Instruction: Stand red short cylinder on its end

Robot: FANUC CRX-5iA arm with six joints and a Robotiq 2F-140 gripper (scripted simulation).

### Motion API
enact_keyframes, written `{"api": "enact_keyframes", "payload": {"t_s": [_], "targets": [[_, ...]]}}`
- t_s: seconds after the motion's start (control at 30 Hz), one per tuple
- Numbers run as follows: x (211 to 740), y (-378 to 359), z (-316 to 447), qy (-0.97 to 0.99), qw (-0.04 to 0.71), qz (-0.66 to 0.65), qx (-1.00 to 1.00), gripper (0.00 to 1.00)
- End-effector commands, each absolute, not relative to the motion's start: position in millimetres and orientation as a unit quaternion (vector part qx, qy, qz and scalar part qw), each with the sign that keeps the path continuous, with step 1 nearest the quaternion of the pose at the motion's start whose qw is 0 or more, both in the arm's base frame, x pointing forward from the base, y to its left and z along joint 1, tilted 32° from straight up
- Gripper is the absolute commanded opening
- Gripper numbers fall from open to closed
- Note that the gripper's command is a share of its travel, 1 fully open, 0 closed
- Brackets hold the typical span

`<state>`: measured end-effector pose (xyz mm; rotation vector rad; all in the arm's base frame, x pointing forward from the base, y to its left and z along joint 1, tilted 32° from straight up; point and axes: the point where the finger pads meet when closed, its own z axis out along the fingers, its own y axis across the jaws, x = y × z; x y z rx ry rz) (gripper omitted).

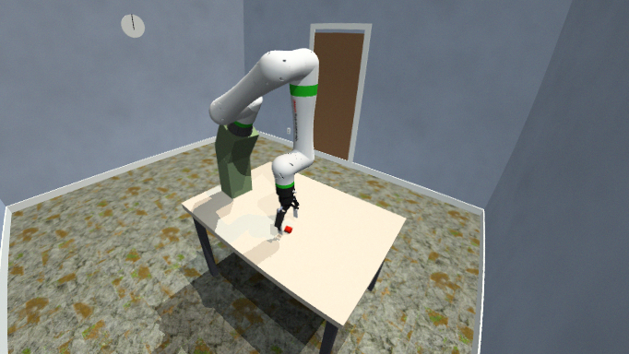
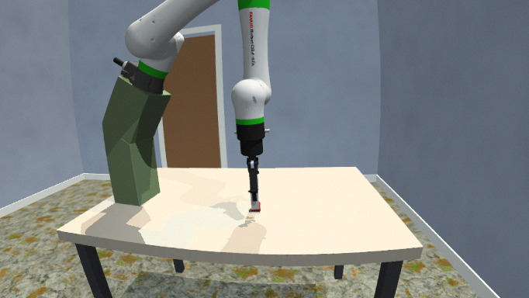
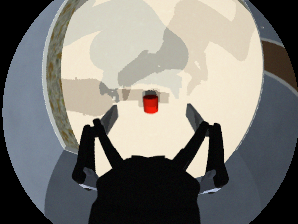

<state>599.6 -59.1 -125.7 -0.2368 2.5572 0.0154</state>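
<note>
Because my gripper [image 3: 151, 109] stands fully spread with nothing between its fingers, the choice of hold is mine to make. Directly beneath me, between the two fingertips, the red short cylinder [image 3: 150, 103] lies on the table [image 2: 349, 217]; from the exterior view it sits at the foot of my near finger, so close I cannot tell whether they touch.

I judge it small, rigid and light, a smooth hard piece that will not give under pressure but could roll or squirt out if I pinch it off-centre. The wrist view shows a dark patch at its far end, so I take it to be lying on its side, though at this size I cannot be sure. I would close across its flat ends, or low on the curved wall, squarely, so it can be tipped without slipping.

Around me the tabletop runs on well past the cylinder on every side, its edges far off. Only the green pedestal [image 2: 132, 155] stands on it, well away behind me.
</note>
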Motion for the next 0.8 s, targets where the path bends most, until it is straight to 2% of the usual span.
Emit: {"api": "enact_keyframes", "payload": {"t_s": [0.0,0.77], "targets": [[600,-59,-126,0.957,0.276,-0.036,-0.077,1.00],[611,-59,-144,0.957,0.276,-0.036,-0.077,1.00]]}}
